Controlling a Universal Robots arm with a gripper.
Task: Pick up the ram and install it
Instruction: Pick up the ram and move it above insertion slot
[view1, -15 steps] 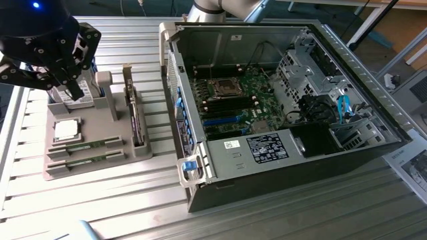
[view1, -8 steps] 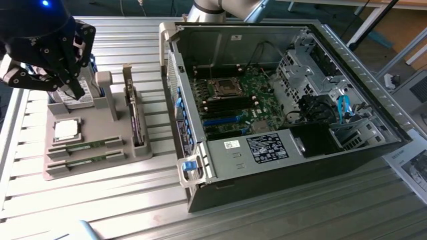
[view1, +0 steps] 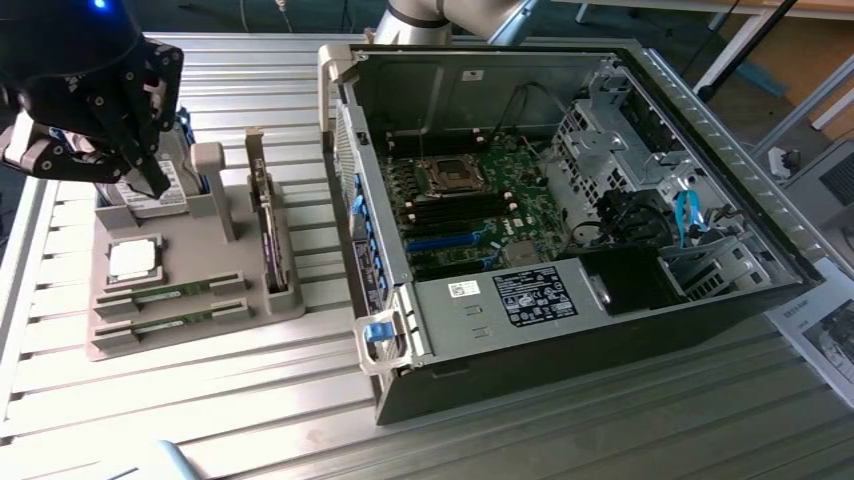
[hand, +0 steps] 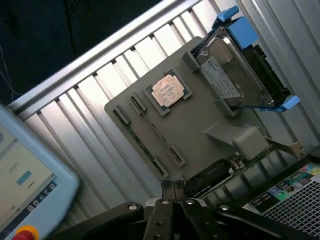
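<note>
gripper (view1: 152, 186): clenched, nothing between its fingers, upper part of the exterior view's left, over grey parts holder (view1: 203, 262) | ram (view1: 171, 291): lying in holder slot, lower left, second ram stick (view1: 171, 319) just beside | computer case (view1: 461, 315): open, exterior view's right

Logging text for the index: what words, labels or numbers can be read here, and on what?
No text reads clearly.
Black label on the power supply: too small.
White sticker beside it: too small.
Hard drive label: blurred.
Processor markings: blurred.
Teach pendant screen: blurred.
</note>
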